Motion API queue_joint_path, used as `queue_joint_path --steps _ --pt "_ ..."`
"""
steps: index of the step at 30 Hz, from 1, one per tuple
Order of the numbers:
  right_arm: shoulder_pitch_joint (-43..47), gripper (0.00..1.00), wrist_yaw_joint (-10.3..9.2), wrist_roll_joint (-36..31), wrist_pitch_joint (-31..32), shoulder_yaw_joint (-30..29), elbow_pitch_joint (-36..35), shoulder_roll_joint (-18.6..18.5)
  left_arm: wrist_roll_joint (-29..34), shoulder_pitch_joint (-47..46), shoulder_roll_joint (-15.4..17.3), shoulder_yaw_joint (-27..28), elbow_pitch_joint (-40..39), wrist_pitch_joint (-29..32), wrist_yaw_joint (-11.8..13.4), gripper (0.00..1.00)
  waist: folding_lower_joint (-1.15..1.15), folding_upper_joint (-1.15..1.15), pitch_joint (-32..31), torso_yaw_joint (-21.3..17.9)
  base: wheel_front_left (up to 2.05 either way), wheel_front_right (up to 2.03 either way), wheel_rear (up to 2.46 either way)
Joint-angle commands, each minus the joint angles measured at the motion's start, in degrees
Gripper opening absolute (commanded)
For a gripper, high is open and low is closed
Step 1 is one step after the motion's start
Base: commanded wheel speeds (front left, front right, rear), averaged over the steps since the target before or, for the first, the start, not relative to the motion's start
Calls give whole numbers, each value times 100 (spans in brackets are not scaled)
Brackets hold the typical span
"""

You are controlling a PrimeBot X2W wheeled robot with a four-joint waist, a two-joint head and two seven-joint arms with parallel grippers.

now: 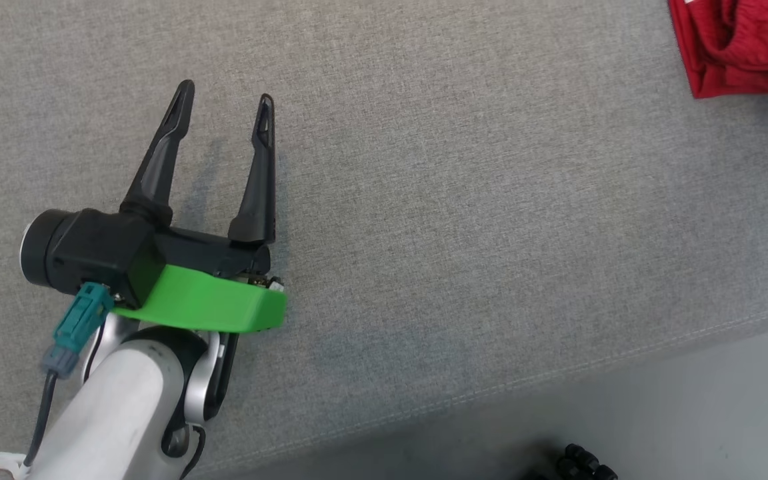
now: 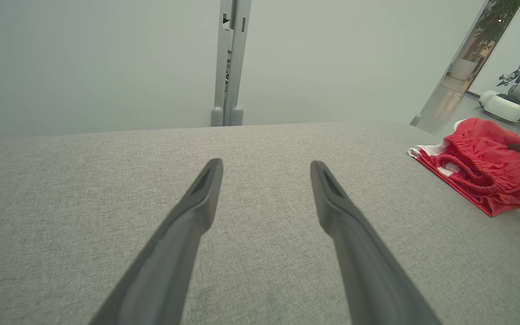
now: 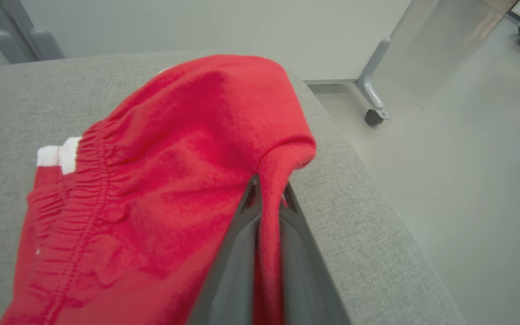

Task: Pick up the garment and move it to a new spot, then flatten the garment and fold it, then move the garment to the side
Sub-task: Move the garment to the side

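The right gripper was clenched on a fold of the red garment, which lay bunched at the far right corner of the grey padded surface. The left gripper hovered with fingers spread and empty over that surface's left part, well apart from the cloth. A carrying step seemed in hand, though whether it was the first pick-up or the last move aside I could not tell, and no neat flat fold showed: the garment looked like soft red shorts with a gathered elastic waistband and some white trim, rumpled and doubled over itself.
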Motion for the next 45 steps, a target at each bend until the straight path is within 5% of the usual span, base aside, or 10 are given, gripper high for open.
queue_joint_path --steps 1,9,11,12,30,45 --pt "-126 0 -2 -101 -78 37 115 -82 60 -106 54 -5 -86 34 41 100 -1 0 149 92 0 0 0" --pt "-440 0 -3 -594 -326 96 507 -276 150 -79 131 -56 -267 142 103 100 -1 0 289 155 0 0 0" --pt "-493 53 -5 -788 -417 -7 573 -306 163 -97 134 -72 -283 151 115 100 -1 0 311 182 0 0 0" --pt "-495 100 -5 -868 -433 -38 585 -320 168 -105 132 -79 -286 144 119 100 -1 0 312 191 0 0 0" --pt "-33 100 -5 -1531 -520 -682 466 -121 -182 108 -18 7 254 -183 29 100 -1 0 -367 197 0 0 0" --pt "1252 100 -5 -1205 -520 -844 -1519 260 -1013 666 -375 386 1870 -937 -253 100 -1 0 -2001 659 0 0 0"
